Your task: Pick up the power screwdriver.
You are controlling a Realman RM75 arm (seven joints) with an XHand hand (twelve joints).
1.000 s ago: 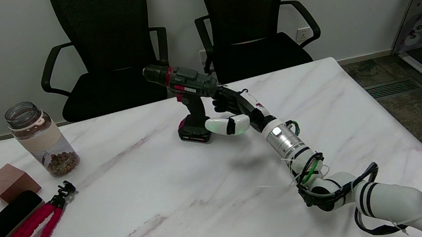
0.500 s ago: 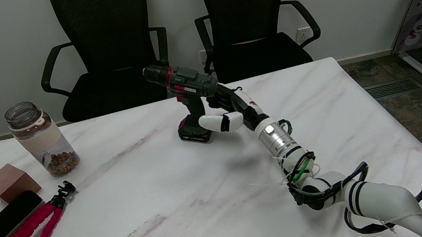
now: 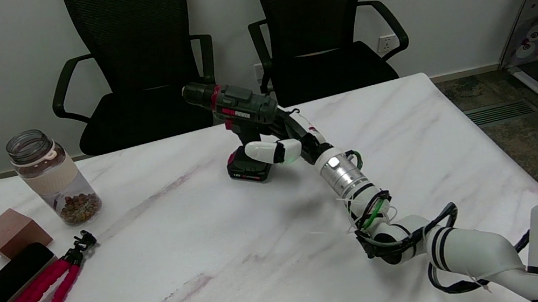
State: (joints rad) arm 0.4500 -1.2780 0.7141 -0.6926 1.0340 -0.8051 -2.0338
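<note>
The power screwdriver (image 3: 234, 107), dark green and black with a red collar, stands upright on its battery base (image 3: 247, 170) at the table's far middle, chuck pointing left. My right hand (image 3: 286, 140) has come in from the right at its handle. The white thumb (image 3: 263, 152) lies across the front of the lower handle. The dark fingers (image 3: 291, 122) reach behind, just under the tool's rear end, partly hidden. I see no closed grip, and the tool still stands on the table.
A clear jar (image 3: 52, 179) holding brown bits stands at the left, with a brown block (image 3: 12, 232), a black eraser-like pad (image 3: 16, 274) and a small red-legged tripod (image 3: 54, 290) in front of it. Two black chairs (image 3: 314, 28) stand behind the marble table (image 3: 202, 271).
My right arm has moved left and forward. The hand went from just right of the handle to having its thumb in front of it. The screwdriver has stayed still.
</note>
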